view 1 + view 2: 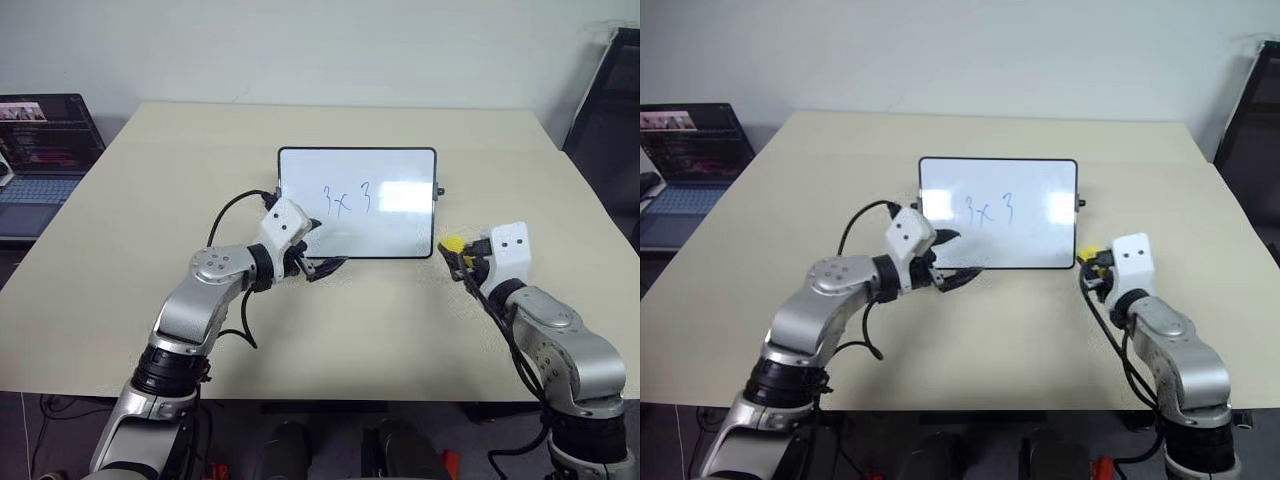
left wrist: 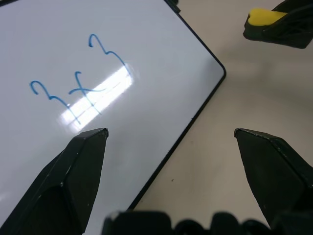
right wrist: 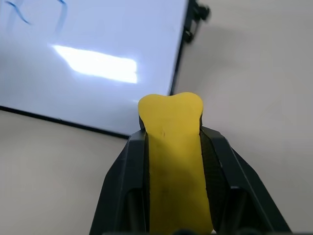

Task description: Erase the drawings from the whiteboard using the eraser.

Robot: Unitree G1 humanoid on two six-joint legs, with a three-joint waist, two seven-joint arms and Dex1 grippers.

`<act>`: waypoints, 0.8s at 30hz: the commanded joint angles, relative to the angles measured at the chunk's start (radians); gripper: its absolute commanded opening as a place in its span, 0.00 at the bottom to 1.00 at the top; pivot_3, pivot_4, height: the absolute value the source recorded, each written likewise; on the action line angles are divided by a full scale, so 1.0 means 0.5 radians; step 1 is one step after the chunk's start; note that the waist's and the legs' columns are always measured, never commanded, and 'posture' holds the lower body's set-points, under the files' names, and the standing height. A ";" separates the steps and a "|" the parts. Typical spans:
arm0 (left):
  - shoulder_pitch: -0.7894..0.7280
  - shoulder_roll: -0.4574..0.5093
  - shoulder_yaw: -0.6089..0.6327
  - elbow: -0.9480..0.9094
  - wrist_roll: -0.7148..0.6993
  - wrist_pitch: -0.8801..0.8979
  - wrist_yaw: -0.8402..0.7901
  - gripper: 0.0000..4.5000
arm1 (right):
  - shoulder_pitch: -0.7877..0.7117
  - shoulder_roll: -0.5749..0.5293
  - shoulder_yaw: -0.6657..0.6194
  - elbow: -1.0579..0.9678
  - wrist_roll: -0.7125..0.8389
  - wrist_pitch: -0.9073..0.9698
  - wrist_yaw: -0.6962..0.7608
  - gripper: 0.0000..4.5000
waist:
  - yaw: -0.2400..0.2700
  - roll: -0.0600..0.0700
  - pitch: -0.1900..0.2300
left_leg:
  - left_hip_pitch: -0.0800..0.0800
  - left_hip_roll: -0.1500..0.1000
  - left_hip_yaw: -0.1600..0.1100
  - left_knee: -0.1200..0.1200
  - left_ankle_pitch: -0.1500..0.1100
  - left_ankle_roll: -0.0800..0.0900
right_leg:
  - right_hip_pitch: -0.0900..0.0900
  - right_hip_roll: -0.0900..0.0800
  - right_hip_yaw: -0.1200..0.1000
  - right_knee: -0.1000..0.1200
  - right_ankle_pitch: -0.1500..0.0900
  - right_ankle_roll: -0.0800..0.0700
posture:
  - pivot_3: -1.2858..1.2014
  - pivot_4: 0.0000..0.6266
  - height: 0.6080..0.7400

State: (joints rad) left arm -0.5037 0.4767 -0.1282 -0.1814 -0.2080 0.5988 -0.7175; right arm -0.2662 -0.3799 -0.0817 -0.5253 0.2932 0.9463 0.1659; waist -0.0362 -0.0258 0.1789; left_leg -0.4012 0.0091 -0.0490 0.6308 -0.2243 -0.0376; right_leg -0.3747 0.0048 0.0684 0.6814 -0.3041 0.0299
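On the beige table [image 1: 330,320], near its middle: one whiteboard [image 1: 357,203], propped up at a slant, black-framed, two small black knobs, one on each short side. Drawings [image 1: 347,198] on it: three blue marks reading "3 x 3", near the board's centre, all intact. A bright reflection patch sits just right of the marks.

One eraser [image 3: 175,161], yellow, pinched between the two black fingers of the right gripper [image 3: 173,134]; jaws clamped on both its sides, yellow tip sticking out past the fingertips. From the head views the eraser [image 1: 453,243] is held just off the board's near right corner, close to the frame; whether it touches the frame cannot be told. It is not over the drawings.

Left gripper [image 1: 325,266]: empty, its two fingers spread wide. It sits at the board's near edge, left of centre. In the left wrist view, one finger [image 2: 73,171] lies over the white surface, the other over bare table; the board's corner and edge run between them.

One laptop [image 1: 40,150], open, screen lit, off the table's far left corner.
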 commanded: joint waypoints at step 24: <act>-0.273 0.013 -0.008 0.109 0.012 0.187 0.106 1.00 | -1.343 0.168 0.815 1.458 -0.710 -0.854 0.343 0.24 | 0.006 -0.001 0.001 | -0.031 -0.001 -0.002 0.006 0.000 -0.001 | -0.031 -0.013 -0.009 0.004 0.001 -0.002 | 0.52 0.24 1.00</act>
State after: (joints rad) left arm -0.6380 0.4783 -0.1307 -0.0811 -0.2025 0.6943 -0.6630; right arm -0.8995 -0.2984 0.3372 0.1948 -0.0385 0.5618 0.3370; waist -0.0332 -0.0261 0.1792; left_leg -0.4165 0.0086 -0.0501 0.6338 -0.2241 -0.0380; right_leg -0.3899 -0.0014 0.0638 0.6836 -0.3037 0.0289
